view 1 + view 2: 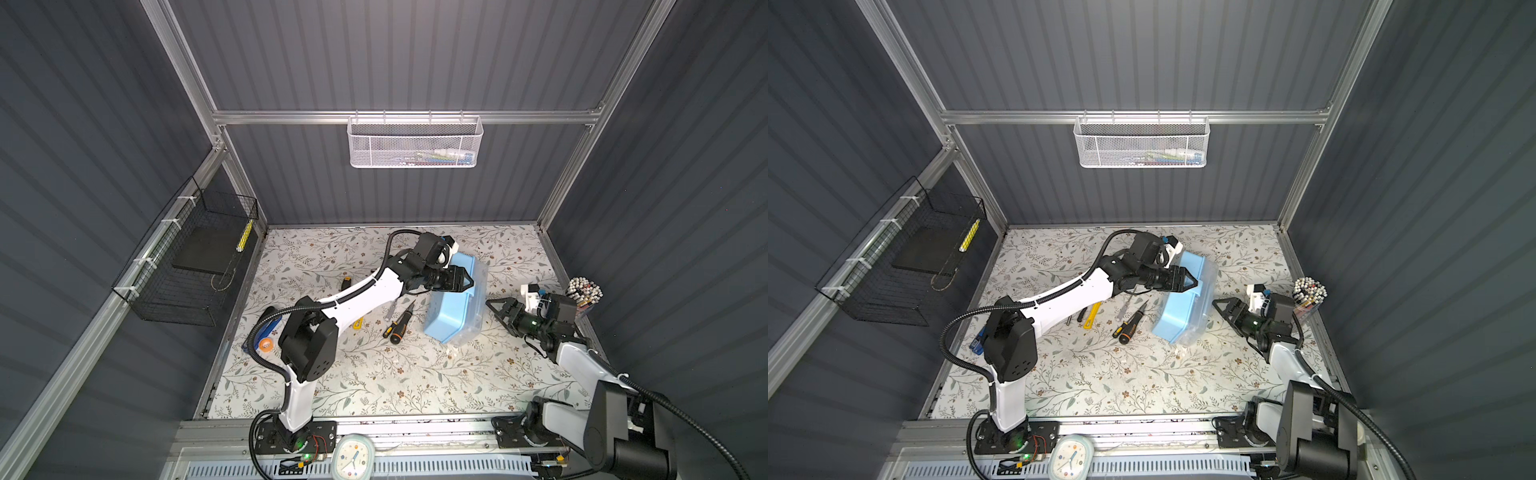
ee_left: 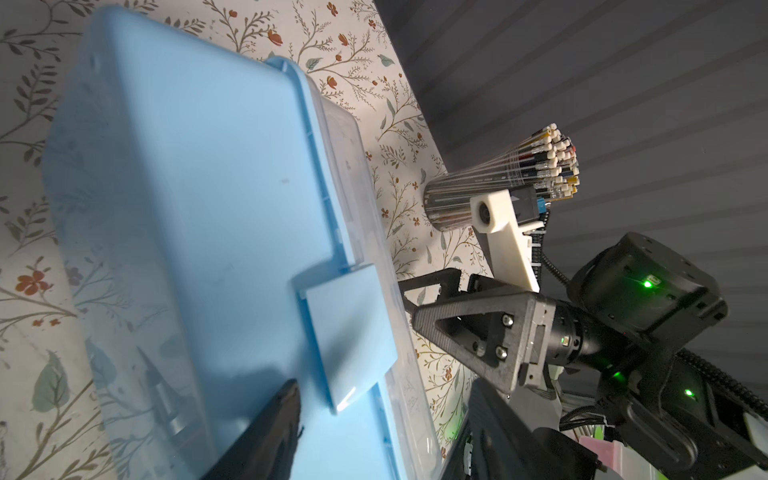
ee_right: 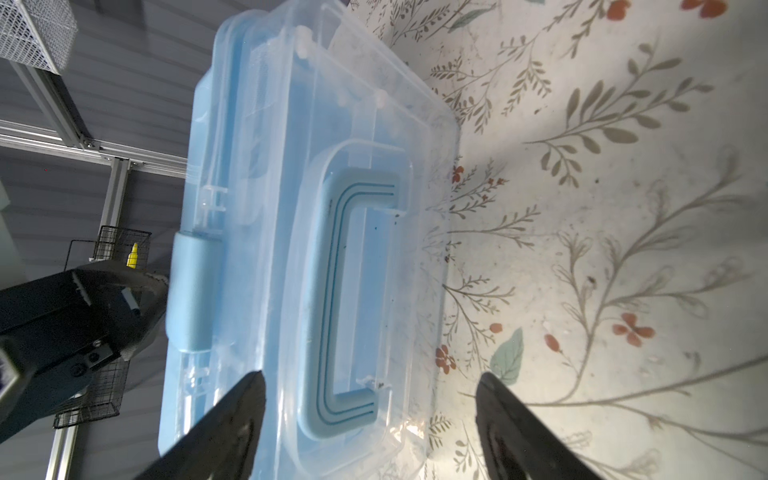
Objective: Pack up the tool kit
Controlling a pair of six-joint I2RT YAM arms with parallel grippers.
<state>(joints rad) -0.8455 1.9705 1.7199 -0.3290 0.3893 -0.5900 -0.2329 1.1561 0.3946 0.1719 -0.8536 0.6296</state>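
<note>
Nearest the lens in both top views, a small clock [image 1: 352,457] sits on the front rail, with the floral table [image 1: 415,386] bare behind it. Farther in, an orange-and-black screwdriver [image 1: 400,326], a thin metal tool [image 1: 390,309] and a yellow pipe wrench [image 1: 1092,316] lie loose on the table, so the packing is, by my reading, hardly begun. Just beside them the tool kit [image 1: 446,316] is tipped up on one long edge, its blue underside facing left and its clear lid [image 3: 374,104] with the C-shaped handle [image 3: 345,291] facing right. The lid looks closed, and I see no tools through it. The left gripper [image 1: 464,281] sits at the raised edge by the blue latch [image 2: 349,332], fingers apart astride that edge. Whether they pinch it or only prop it I cannot tell. The right gripper [image 1: 494,309] hangs just beside the lid, jaws spread wide and holding nothing. The main risk is the case toppling: if the left fingers slip on the smooth plastic, it could drop lid-down or onto the screwdriver. A push on the slick lid might also skid it into the loose tools. A cup of pens [image 1: 584,293] stands close behind the right wrist, where a backward swing could knock it. A black wire basket [image 1: 187,262] and a white mesh basket [image 1: 415,141] hang on the walls, well clear.
</note>
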